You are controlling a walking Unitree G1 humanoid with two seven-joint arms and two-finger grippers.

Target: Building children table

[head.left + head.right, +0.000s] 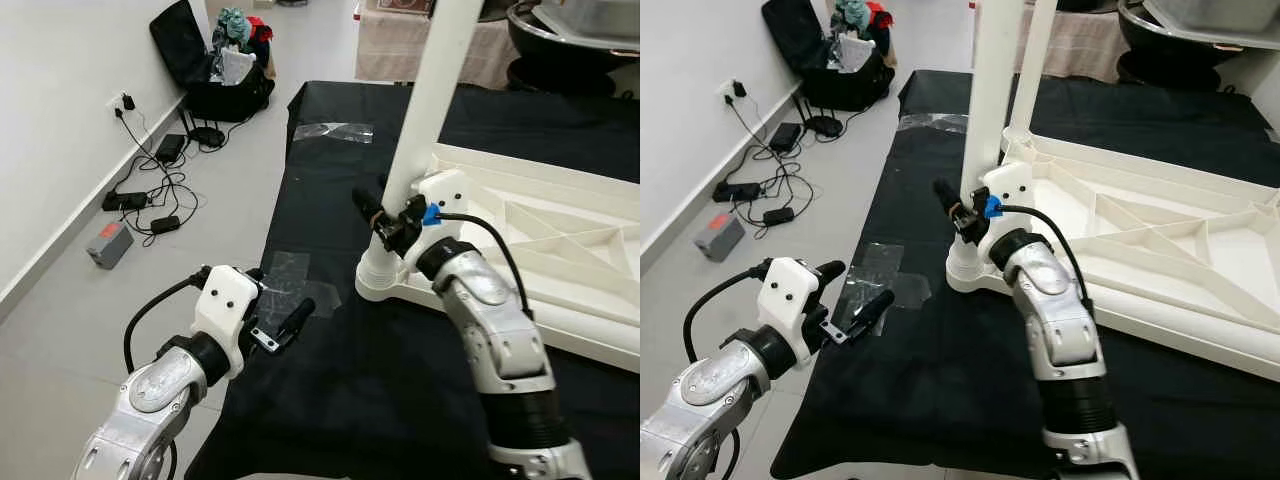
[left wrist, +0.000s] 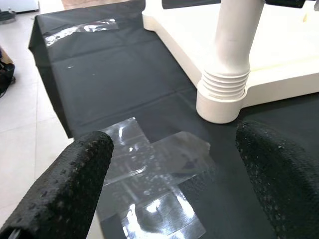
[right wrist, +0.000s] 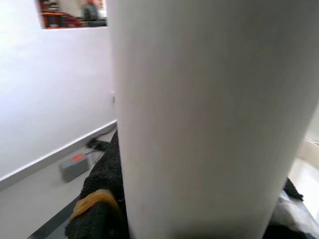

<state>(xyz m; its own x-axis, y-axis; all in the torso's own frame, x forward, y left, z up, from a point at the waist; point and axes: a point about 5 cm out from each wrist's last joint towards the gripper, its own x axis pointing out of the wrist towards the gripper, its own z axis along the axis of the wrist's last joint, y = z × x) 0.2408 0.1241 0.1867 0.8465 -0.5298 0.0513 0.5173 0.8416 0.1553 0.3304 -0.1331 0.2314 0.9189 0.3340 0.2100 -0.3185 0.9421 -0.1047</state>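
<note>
On the far left, pale floor tiles run along a white wall, strewn with tangled black cables (image 1: pixel 150 195) and a small grey box with an orange label (image 1: pixel 108 244); farther off sits an open black bag (image 1: pixel 205 70) stuffed with clothes. A matte black cloth (image 1: pixel 340 380) covers the work surface, with crinkled clear tape patches (image 2: pixel 149 179) stuck near its left edge. The left gripper (image 1: pixel 283 318) hovers just above that taped edge, its two rough, pebbled black fingers (image 2: pixel 70 184) spread wide and holding nothing. To the right, the children's table top (image 1: pixel 540 240) lies upside down on the cloth, a smooth cream plastic slab with raised ribs forming triangles on its underside. At its near left corner a round cream table leg (image 1: pixel 425 110) stands upright, its ribbed, threaded base seated in a rounded corner socket (image 2: pixel 222 107). The right gripper (image 1: pixel 385 222) is closed around the lower part of this leg, just above the socket, fingers pressed against the smooth tube. A second leg (image 1: pixel 1033 60) rises behind the first.
</note>
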